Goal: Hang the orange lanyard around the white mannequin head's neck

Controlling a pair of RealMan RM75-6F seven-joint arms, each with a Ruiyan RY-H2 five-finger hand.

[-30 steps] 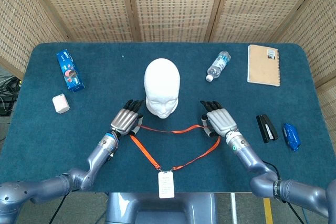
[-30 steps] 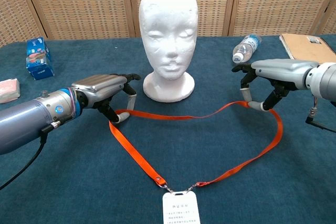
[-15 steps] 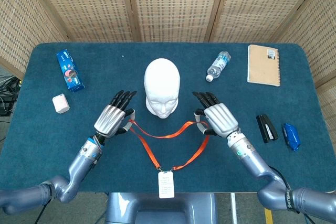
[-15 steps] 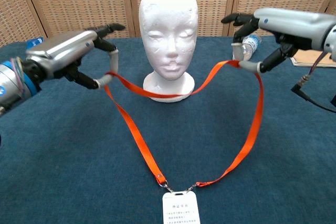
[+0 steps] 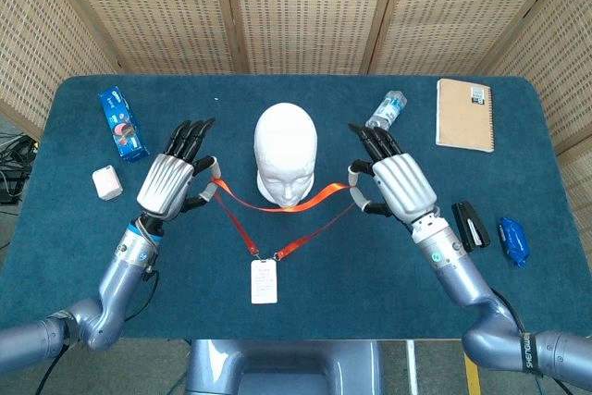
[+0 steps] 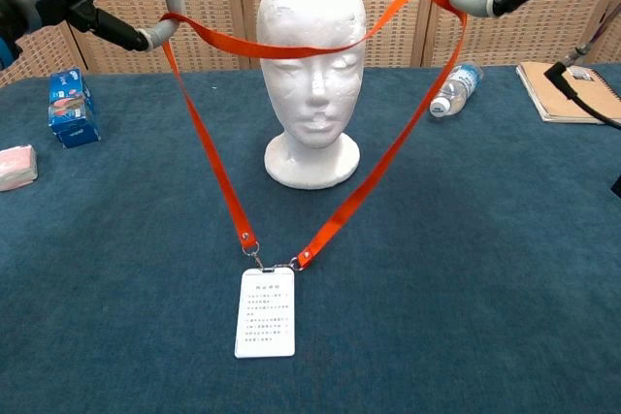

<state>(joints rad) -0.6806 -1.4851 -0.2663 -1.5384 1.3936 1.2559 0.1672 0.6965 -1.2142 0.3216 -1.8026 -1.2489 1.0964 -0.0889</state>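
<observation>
Orange lanyard point(image 6: 320, 44): loop raised, strap across brow of mannequin head point(image 5: 286, 153).
Left hand point(image 5: 173, 182), right hand point(image 5: 398, 187): fingers pinch strap either side.
Advice: spread loop, clear crown, lower behind to neck; badge point(image 6: 265, 312) on bench point(image 6: 466, 317).

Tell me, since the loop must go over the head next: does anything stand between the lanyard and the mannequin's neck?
Only the mannequin head itself: the orange lanyard, held up by the left hand and right hand, crosses its forehead in front. Nothing else visible intervenes.
</observation>
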